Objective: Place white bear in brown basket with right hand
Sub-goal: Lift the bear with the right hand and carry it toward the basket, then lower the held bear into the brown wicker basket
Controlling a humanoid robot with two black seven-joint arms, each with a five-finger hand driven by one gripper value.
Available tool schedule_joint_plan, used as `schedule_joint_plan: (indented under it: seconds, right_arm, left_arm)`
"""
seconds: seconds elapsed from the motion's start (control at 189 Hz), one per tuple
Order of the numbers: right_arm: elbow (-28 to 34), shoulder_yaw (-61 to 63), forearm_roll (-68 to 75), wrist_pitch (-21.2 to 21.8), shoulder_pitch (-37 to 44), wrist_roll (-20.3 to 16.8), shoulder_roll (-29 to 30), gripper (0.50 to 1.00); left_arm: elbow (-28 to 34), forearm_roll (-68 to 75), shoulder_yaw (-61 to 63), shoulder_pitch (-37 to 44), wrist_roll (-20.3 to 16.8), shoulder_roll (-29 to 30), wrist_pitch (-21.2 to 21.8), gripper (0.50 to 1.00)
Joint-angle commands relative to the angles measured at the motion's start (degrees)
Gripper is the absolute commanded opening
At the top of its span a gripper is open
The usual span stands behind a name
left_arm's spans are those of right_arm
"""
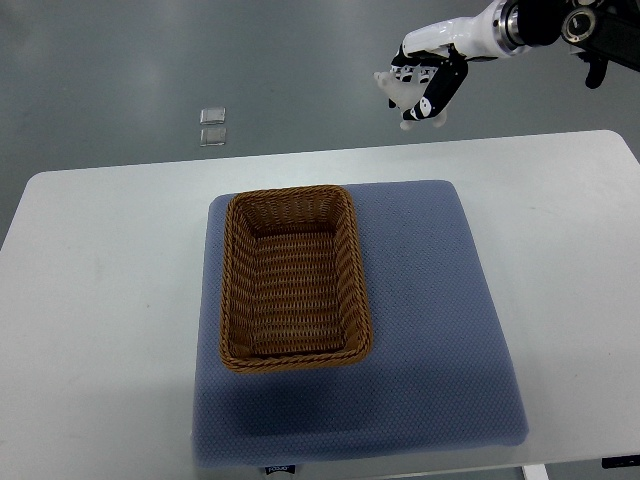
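Observation:
The brown wicker basket sits empty on a blue mat on the white table. My right hand comes in from the upper right and hangs beyond the table's far edge, up and to the right of the basket. Its fingers are curled around a small white bear, which shows pale at the hand's left side with small feet below. The left hand is out of view.
The white table spreads around the mat, with its far edge just below my right hand. Two small clear squares lie on the grey floor beyond the table, upper left of the basket.

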Motion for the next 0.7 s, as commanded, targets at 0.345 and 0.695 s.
schedule_joint_plan:
  seconds: [0.345,0.695]
  right_arm:
    - [-7.43,-0.35,2.01,-7.40,-3.01,0.17,20.69,0.500]
    - [-13.41,-0.09,1.04,-11.00,-12.24,0.34,28.43,0.500]
  left_arm:
    - [0.00,-0.02,0.04,-0.09,0.00,0.00,0.01,1.000]
    - [0.09,-0.11,-0.14,-0.09,0.00,0.00,0.01,1.000]
